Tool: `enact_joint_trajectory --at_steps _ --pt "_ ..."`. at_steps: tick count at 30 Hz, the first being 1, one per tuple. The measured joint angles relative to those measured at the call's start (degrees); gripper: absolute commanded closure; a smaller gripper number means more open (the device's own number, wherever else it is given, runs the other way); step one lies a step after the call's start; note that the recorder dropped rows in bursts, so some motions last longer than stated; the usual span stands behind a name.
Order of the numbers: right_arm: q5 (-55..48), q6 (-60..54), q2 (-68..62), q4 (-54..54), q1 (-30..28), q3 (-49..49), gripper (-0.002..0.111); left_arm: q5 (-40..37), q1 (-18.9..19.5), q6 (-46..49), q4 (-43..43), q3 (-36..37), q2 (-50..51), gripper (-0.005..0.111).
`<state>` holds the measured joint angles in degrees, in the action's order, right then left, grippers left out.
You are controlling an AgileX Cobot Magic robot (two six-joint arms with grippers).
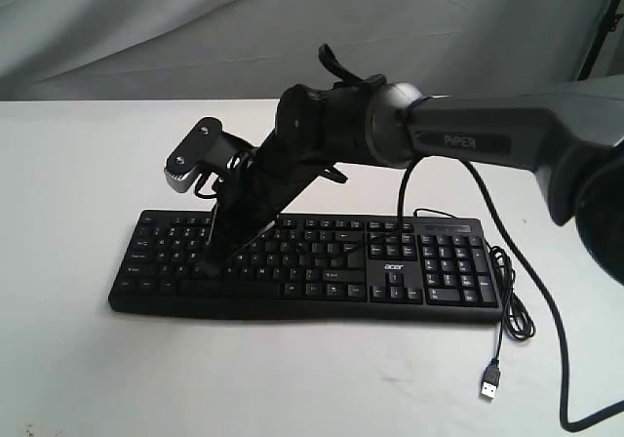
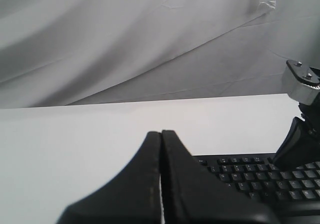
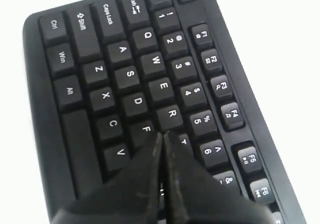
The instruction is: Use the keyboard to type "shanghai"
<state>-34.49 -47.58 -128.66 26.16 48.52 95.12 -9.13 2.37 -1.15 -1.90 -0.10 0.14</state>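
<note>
ext / kbd (image 1: 322, 266): flat on table (image 1: 88, 164), long axis left-right across view, numpad at right end, USB plug (image 1: 490, 379) loose off that end.
ext / R gripper (image 1: 211, 264): reaches across the middle, slants down onto left-hand letter block; tips at key level, touching vs hovering unclear.
ext / L gripper: not seen.
L wrist / L gripper (image 2: 161, 134): fingers pressed together, nothing between; over bare table, apart from keys.
L wrist / kbd (image 2: 250, 179): only one end showing, R arm (image 2: 295, 144) over it.
R wrist / R gripper (image 3: 162, 136): fingers closed to one narrow point, empty; tip between F key (image 3: 146, 129) and T key (image 3: 184, 142), approx. over G spot.
R wrist / kbd (image 3: 75, 104): A key (image 3: 122, 50), S key (image 3: 131, 74) clear along home row; H, N, I side hidden behind gripper.
next move, est.: R arm nearer by far; short hops along kbd long axis per letter.
</note>
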Motion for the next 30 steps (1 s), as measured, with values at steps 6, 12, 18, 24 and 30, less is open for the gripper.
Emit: enact_joint_trajectory --at_steps 6,12,18,24,30 --pt "-0.75 0.38 0.0 0.0 -1.19 -1.96 0.108 0.0 0.0 0.0 0.0 0.0 0.0 0.107" --pt "-0.68 0.6 0.0 0.0 -1.45 -2.28 0.108 0.0 0.0 0.0 0.0 0.0 0.0 0.107" --pt "-0.68 0.6 0.0 0.0 -1.45 -2.28 0.108 0.0 0.0 0.0 0.0 0.0 0.0 0.107" --pt "-0.68 0.6 0.0 0.0 -1.45 -2.28 0.108 0.0 0.0 0.0 0.0 0.0 0.0 0.107" --pt "0.16 0.6 0.0 0.0 -1.45 -3.05 0.108 0.0 0.0 0.0 0.0 0.0 0.0 0.107"
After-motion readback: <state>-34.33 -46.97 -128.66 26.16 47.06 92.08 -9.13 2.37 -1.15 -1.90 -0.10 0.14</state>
